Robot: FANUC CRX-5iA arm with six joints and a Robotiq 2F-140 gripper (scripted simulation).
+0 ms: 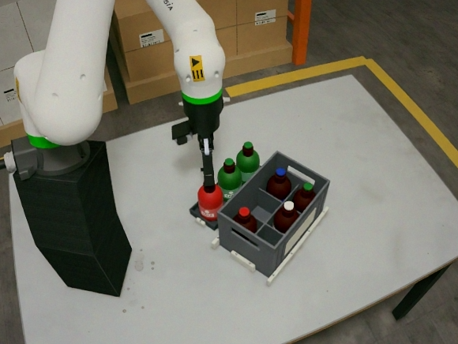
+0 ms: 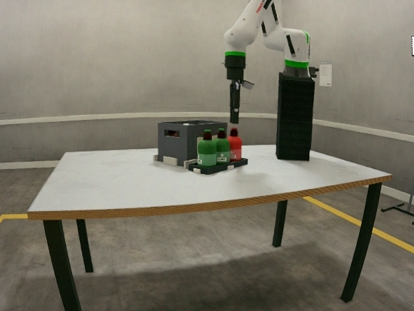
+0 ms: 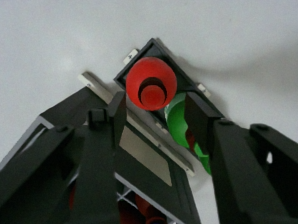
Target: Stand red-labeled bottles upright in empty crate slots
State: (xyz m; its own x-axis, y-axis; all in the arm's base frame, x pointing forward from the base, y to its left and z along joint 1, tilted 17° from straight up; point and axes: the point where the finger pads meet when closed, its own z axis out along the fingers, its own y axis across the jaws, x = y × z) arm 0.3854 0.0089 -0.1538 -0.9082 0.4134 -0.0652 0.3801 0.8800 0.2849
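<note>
The hand, partly open and empty, is held above the upright red-labeled bottle on the tray, apparently so that its neck can be gripped for transfer into the crate.

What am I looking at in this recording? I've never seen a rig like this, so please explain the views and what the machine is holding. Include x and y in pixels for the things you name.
It is one white jointed arm on a black pedestal [image 1: 59, 213] [image 2: 294, 121], ending in a two-fingered gripper [image 1: 208, 183] [image 2: 234, 123] [image 3: 155, 105]. The top view looks down on the table, the exterior view shows it from the side, and the wrist view looks down past the fingers.

A dark tray [image 1: 197, 213] [image 2: 218, 170] [image 3: 165, 54] carries a red bottle [image 1: 210, 197] [image 2: 235, 144] [image 3: 150, 75] and two green ones. Beside it, a grey crate [image 1: 245, 244] [image 2: 173, 146] holds four dark bottles with coloured caps. Nothing is held: the open fingers hang above the red bottle.
</note>
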